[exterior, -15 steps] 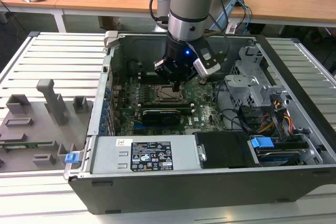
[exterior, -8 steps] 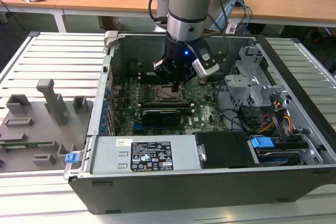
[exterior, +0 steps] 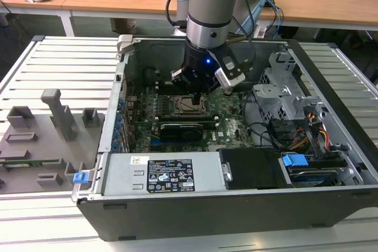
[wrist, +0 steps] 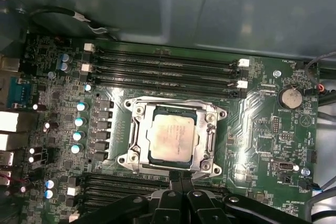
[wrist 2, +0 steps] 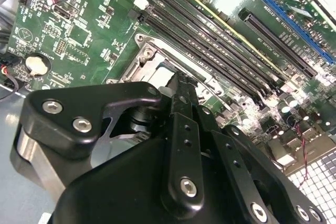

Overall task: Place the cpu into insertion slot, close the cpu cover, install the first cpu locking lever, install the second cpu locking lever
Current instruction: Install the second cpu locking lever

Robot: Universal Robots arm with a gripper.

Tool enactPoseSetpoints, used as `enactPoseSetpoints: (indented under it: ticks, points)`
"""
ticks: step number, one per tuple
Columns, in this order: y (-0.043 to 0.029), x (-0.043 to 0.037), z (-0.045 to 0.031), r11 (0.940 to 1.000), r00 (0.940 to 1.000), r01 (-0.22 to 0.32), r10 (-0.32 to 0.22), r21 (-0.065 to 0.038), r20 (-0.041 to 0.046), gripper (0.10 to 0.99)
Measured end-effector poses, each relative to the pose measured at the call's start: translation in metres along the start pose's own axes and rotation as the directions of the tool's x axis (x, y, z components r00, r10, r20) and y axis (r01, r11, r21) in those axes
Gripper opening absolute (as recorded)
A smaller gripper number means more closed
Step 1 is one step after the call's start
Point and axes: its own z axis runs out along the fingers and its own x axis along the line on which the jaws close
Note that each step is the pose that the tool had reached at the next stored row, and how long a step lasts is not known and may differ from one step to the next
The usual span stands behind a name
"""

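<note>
The open dark-grey metal computer case holds a green motherboard. In the first wrist view the small square silvery-tan cpu lies flat in its socket, with the thin silver metal cpu cover closed around it as a frame. The arm reaches straight down into the case, and its black gripper hangs just beside the socket's edge with the fingers pressed together on nothing. The locking levers are hard to make out.
</note>
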Motion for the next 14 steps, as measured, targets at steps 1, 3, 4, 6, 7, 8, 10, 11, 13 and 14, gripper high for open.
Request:
enactPoseSetpoints:
  ticks: [1, 3, 4, 6, 7, 8, 10, 11, 13, 14]
  points:
    - [-0.0005, 0.0002, 0.0010, 1.0000, 1.0000, 0.000, 0.000, 0.000, -0.0001, 0.106]
    - [-0.0007, 0.0005, 0.0025, 1.0000, 1.0000, 0.000, 0.000, 0.000, -0.0001, 0.106]
    - [-0.0007, 0.0006, 0.0026, 1.0000, 1.0000, 0.000, 0.000, 0.000, -0.0002, 0.106]
    - [-0.0008, 0.0008, 0.0030, 1.0000, 1.0000, 0.000, 0.000, 0.000, -0.0001, 0.106]
    - [-0.0008, 0.0009, 0.0032, 1.0000, 1.0000, 0.000, 0.000, 0.000, 0.0000, 0.106]
    - [-0.0008, 0.0009, 0.0035, 1.0000, 1.0000, 0.000, 0.000, 0.000, 0.0000, 0.106]
    - [-0.0011, 0.0013, 0.0041, 1.0000, 1.0000, 0.000, 0.000, 0.000, 0.0000, 0.106]
    - [-0.0014, 0.0015, 0.0047, 1.0000, 1.0000, 0.000, 0.000, 0.000, 0.0000, 0.106]
    - [-0.0028, 0.0017, 0.0061, 1.0000, 1.0000, 0.000, 0.000, 0.000, 0.0000, 0.106]
    - [-0.0035, 0.0018, 0.0066, 1.0000, 1.0000, 0.000, 0.000, 0.000, 0.0000, 0.106]
